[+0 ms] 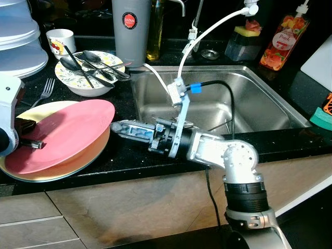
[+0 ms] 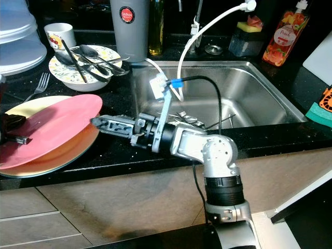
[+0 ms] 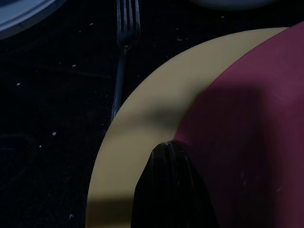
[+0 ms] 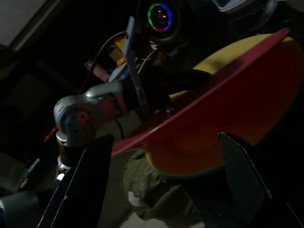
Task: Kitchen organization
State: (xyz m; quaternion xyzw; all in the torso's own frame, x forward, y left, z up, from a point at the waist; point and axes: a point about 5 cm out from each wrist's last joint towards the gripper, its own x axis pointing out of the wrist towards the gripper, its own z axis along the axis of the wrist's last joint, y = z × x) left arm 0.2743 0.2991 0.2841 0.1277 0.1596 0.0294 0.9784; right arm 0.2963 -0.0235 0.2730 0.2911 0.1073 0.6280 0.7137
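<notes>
The right tool is reaching across the counter with its fingers pointing straight at the near rim of the pink plate, which is lying tilted on top of a yellow plate. From the head views the fingertips are sitting just beside that rim, touching or nearly so; which cannot be told. In the right wrist view the two black fingers are standing well apart, with the raised pink rim lying between them and nothing gripped.

The left tool is sitting on the opposite side of the stack. In the left wrist view its fingers are lying pressed together on the pink plate right at its edge where the yellow plate shows; whether they are pinching the rim or only resting on it cannot be told.

The relation that matters is this: the pink plate is lying directly ahead of the right tool along its finger axis, its rim edge-on to the open gap, so a short forward push would probably bring the rim between the fingers. The left tool appears already in contact, so the right one seems to be the arm still to close.

Beyond the right tool a bowl is holding spoons, a fork is lying on the counter, and the sink is sitting behind the arm.
</notes>
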